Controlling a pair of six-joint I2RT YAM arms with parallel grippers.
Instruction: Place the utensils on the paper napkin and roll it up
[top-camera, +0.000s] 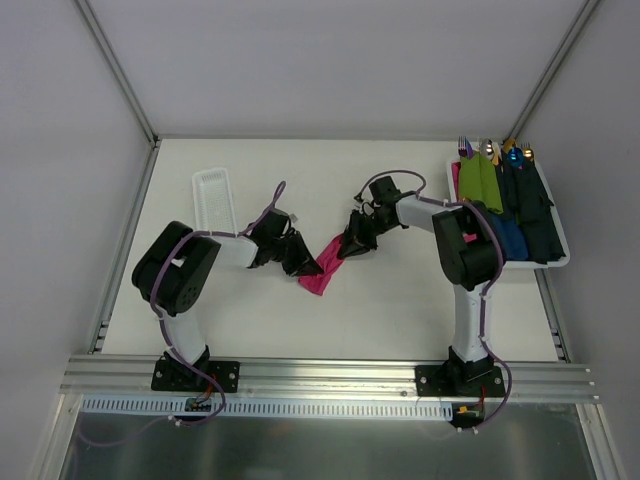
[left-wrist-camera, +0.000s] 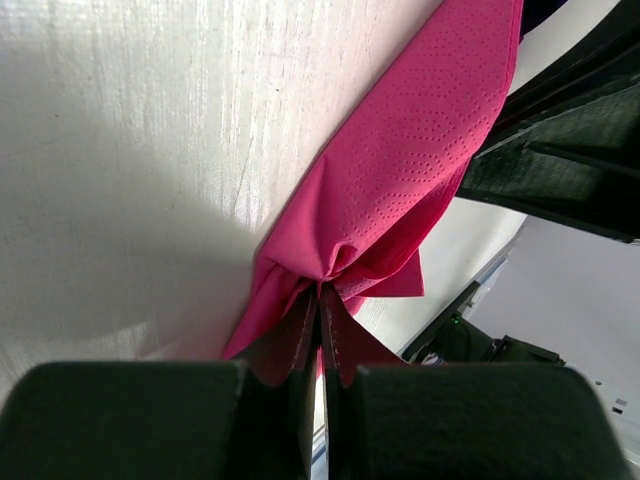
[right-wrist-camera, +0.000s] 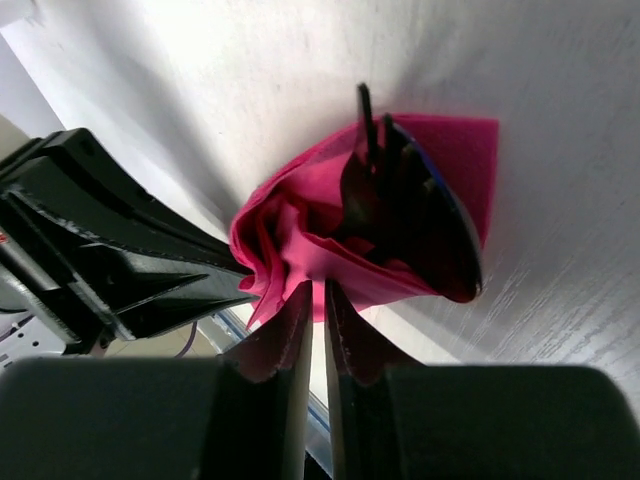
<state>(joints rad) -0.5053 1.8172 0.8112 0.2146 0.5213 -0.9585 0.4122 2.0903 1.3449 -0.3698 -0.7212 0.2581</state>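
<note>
At the near edge of the table (top-camera: 400, 320), the two arm bases (top-camera: 190, 372) are seen bolted side by side. Just beyond them, toward the middle of the table, the paper napkin (top-camera: 318, 274) is held between both claws as a bunched magenta bundle, slanted from near left to far right. The left claw (left-wrist-camera: 320, 292) is closed tight, with a gathered end of the napkin pinched between its fingertips. The right claw (right-wrist-camera: 317, 288) is closed down to a narrow slit, and the folded edge at the napkin's other end is gripped in it. Inside the folds at that end, the dark tines of the fork (right-wrist-camera: 366, 120) are seen poking out, and the glossy spoon (right-wrist-camera: 455, 235) is tucked just beside them, both wrapped by the paper. Farther back on the left, a perforated white basket (top-camera: 214, 198) is set on the table. At the far right, a serving tray (top-camera: 560, 262) is loaded with a green rolled bundle (top-camera: 480, 182) and dark blue rolled bundles (top-camera: 528, 205).
</note>
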